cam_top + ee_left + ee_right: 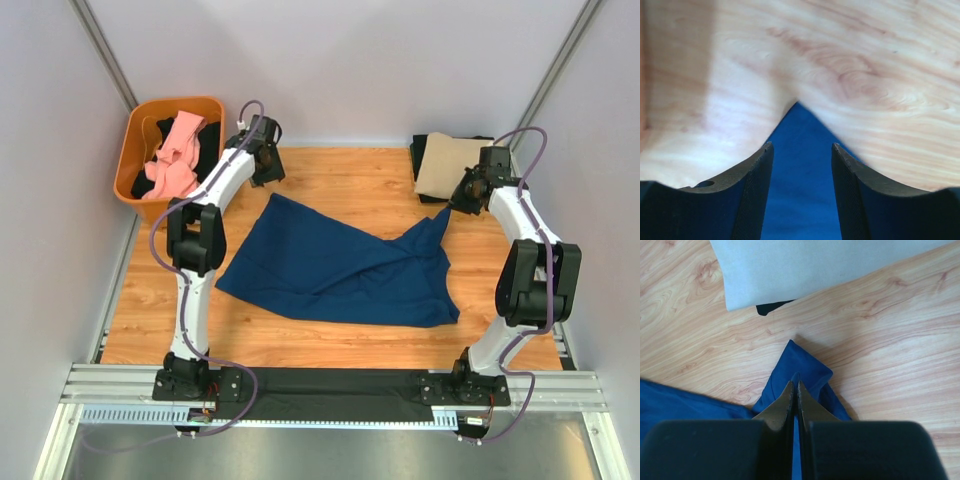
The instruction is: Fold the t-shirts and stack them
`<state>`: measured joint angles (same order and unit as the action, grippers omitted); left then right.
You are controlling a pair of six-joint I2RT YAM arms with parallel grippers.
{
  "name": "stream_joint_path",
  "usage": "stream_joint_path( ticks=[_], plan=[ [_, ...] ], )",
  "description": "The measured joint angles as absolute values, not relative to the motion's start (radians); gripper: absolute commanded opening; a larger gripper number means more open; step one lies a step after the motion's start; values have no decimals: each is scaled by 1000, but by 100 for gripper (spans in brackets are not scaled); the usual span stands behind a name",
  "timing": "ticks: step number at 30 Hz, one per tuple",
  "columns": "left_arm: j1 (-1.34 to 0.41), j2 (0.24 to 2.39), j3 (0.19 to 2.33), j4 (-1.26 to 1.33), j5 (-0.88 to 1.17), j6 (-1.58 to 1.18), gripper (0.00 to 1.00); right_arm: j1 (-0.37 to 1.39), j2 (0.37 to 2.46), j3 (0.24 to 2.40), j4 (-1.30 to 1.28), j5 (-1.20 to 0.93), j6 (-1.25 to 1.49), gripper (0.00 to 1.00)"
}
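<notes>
My right fingers [781, 410] clamp one corner of the navy blue cloth t-shirt [330, 265]; my left fingers [756, 200] stand apart, empty, above another corner.

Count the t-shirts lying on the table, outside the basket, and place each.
3. Navy t-shirt spread mid-table; tan t-shirt folded at far right; black t-shirt beneath it. Others might hide in that stack.
</notes>
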<state>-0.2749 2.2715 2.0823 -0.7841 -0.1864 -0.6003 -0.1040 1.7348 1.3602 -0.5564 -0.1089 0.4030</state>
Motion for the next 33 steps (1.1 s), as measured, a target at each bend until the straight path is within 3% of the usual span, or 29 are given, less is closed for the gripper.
stream_joint_path(
  ticks=[7,12,15,16,19,26,33],
  plan=[
    [-279,2427,2146,-778,-134,-627,57,-104,1735,1360,-556,-115,403,0],
    [-282,2435,2137,-775,-128,-656,50,-104,1736,1361,-556,-115,403,0],
    [-282,2439,2136,-778,-127,-667,31,-103,1744,1361,-555,-115,403,0],
    [-282,2442,2138,-778,-124,-672,16,-103,1749,1361,-555,-115,403,0],
    [-281,2464,2174,-788,-112,-674,0,-101,1766,1363,-558,-121,403,0],
    [-277,2461,2215,-832,-143,-694,0,-70,1867,1557,-618,-163,403,0],
    [-187,2251,2024,-880,-211,-755,0,-14,1963,1903,-706,-186,403,0]
  ],
)
